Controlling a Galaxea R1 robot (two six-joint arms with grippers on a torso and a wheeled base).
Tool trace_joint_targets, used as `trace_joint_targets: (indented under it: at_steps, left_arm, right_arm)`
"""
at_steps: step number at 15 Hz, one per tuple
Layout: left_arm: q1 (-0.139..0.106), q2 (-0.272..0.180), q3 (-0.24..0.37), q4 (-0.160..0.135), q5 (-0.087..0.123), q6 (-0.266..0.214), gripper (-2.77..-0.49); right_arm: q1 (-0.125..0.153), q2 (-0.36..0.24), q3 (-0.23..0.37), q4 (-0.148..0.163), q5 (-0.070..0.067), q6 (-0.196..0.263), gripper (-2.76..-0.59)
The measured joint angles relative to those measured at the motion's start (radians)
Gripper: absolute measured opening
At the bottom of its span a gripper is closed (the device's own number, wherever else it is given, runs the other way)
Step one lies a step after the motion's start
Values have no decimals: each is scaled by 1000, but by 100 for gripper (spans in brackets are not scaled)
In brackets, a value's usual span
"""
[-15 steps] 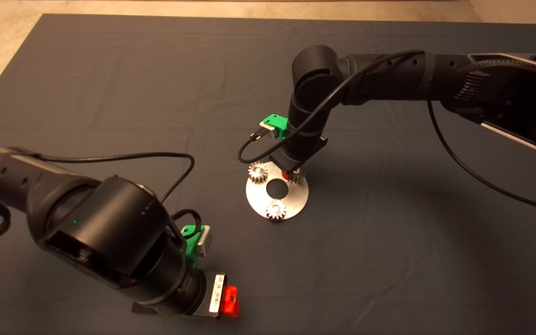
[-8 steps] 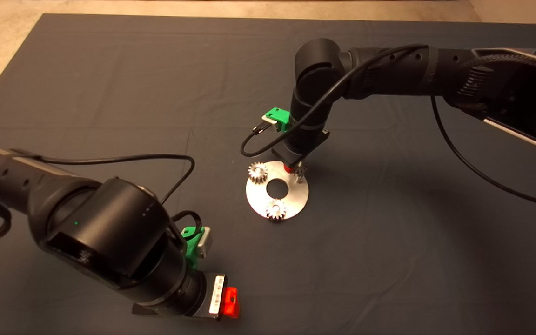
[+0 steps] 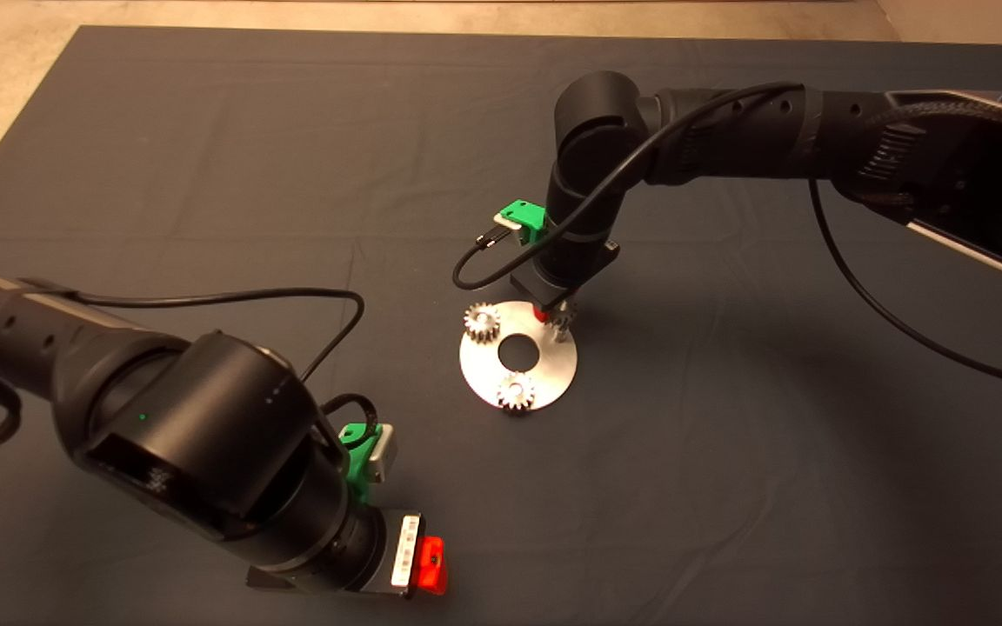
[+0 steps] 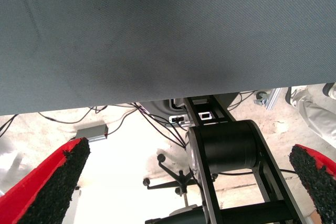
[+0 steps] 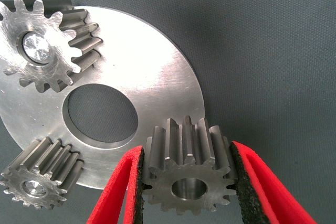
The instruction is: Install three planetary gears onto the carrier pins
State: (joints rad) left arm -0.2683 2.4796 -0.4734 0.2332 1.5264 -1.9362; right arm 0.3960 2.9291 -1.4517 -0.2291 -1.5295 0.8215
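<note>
The round silver disc [image 3: 553, 365] lies at mid-mat. Two planetary gears [image 3: 483, 322] [image 3: 516, 391] sit on carrier pins; their pin tops show in the right wrist view [image 5: 32, 44] [image 5: 31, 186]. My right gripper [image 3: 551, 317] is shut on the third gear [image 5: 186, 171], holding it by its toothed sides over the disc's [image 5: 152, 82] far right rim. The third pin shows just below the held gear in the head view. My left gripper [image 3: 429, 563] is parked at the lower left, open and empty [image 4: 186, 182].
The dark mat [image 3: 205, 174] spreads around the disc. The right arm's black cable [image 3: 466, 274] loops just left of the gripper. Past the mat's edge, the left wrist view shows floor cables and a black frame [image 4: 226, 150].
My right gripper has shifted slightly away and to the right with the gear over the disc's rim. The left arm has not moved.
</note>
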Motion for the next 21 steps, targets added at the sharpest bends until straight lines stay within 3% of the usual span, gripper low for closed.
trace_joint_targets:
  at_steps: [21]
  left_arm:
    - [0, 0, 0, 0, 0, 0, -50]
  right_arm:
    - [-5, -1, 1, 3, 0, 57, -239]
